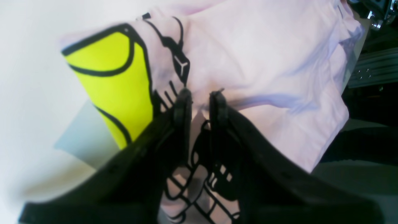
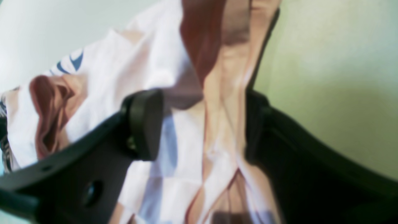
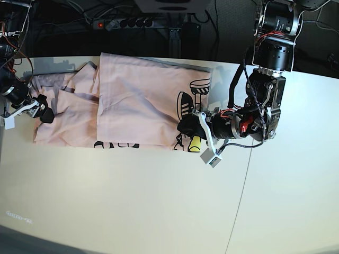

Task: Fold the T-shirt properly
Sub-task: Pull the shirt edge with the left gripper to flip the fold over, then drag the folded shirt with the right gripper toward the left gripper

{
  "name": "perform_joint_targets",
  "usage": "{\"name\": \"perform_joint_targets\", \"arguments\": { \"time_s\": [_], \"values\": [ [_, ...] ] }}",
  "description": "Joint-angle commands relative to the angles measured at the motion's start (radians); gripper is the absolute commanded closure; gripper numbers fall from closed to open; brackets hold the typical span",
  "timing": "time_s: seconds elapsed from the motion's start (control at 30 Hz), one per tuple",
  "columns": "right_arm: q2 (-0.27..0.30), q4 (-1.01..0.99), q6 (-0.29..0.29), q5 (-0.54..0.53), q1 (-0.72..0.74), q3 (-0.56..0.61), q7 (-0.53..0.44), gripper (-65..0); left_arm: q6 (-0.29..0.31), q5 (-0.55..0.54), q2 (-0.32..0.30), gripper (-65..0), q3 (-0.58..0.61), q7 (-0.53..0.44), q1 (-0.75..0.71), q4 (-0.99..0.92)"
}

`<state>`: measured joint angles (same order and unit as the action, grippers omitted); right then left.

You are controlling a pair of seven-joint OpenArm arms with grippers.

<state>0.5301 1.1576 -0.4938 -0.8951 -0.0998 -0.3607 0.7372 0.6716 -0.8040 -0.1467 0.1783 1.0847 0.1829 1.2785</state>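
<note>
Across the table (image 3: 159,201), the T-shirt (image 3: 137,100) lies half folded toward its far edge, pale pink, its print showing along the near edge and at the 3 o'clock end. There the left gripper (image 1: 200,93) pinches a fold of printed cloth between nearly closed jaws; much of the cartoon shows around its fingers. At 9 o'clock the right gripper (image 2: 199,124) stands spread wide astride bunched cloth, blurred in its wrist view; whether it touches the fabric cannot be told.
</note>
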Motion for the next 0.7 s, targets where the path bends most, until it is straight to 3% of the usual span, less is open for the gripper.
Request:
{"name": "perform_joint_targets", "arguments": {
  "time_s": [0.0, 0.07, 0.2, 0.33, 0.5, 0.67],
  "values": [
    [0.002, -0.001, -0.079, 0.027, -0.006, 0.025, 0.078, -38.7, 0.027, -0.014, -0.001, -11.3, -0.002, -0.012, 0.022, 0.013],
    [0.002, -0.001, -0.079, 0.027, -0.006, 0.053, 0.071, -36.6, 0.027, -0.014, -0.001, -11.3, -0.002, -0.012, 0.022, 0.013],
    [0.002, -0.001, -0.079, 0.029, -0.006, 0.075, 0.067, -23.8, 0.027, -0.013, -0.001, -11.3, -0.002, -0.011, 0.022, 0.013],
    [0.002, -0.001, -0.079, 0.112, -0.006, 0.075, -0.021, 0.0, 0.027, -0.023, -0.004, -11.3, -0.002, -0.011, 0.026, 0.013],
    [0.002, -0.001, -0.079, 0.205, -0.006, 0.075, -0.106, 0.0, 0.027, -0.08, -0.003, -11.3, -0.002, -0.001, 0.043, 0.013],
    [0.011, -0.001, -0.077, 0.259, 0.005, 0.07, -0.116, 0.0, 0.027, -0.188, -0.003, -11.3, -0.002, 0.088, 0.083, 0.013]
  ]
}}
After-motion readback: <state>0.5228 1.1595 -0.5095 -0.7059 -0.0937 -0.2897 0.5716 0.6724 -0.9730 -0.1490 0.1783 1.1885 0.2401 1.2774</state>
